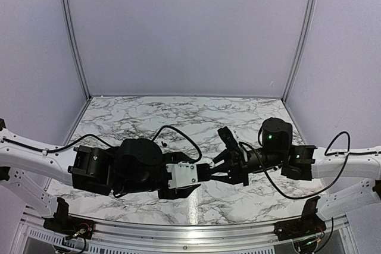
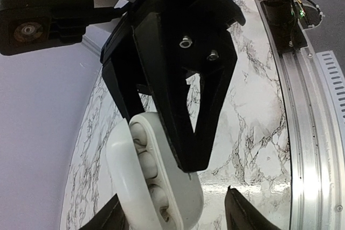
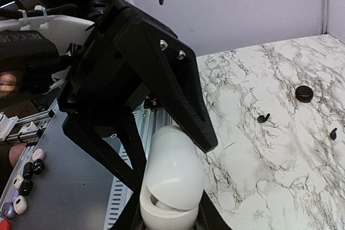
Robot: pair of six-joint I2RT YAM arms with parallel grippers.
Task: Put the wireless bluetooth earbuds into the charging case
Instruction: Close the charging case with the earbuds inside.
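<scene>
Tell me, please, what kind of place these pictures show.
Probably a robot test booth in a lab: a marble-patterned table enclosed by plain pale wall panels, with a left arm and a right arm bolted to a metal rail at its near edge.

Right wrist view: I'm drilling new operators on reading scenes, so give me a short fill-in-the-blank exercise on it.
1. The right pincer grips a ____ charging case.
2. The case is ____, not closed.
3. The two loose earbuds on the marble table are ____ in colour.
Missing words: white; open; black.
</scene>
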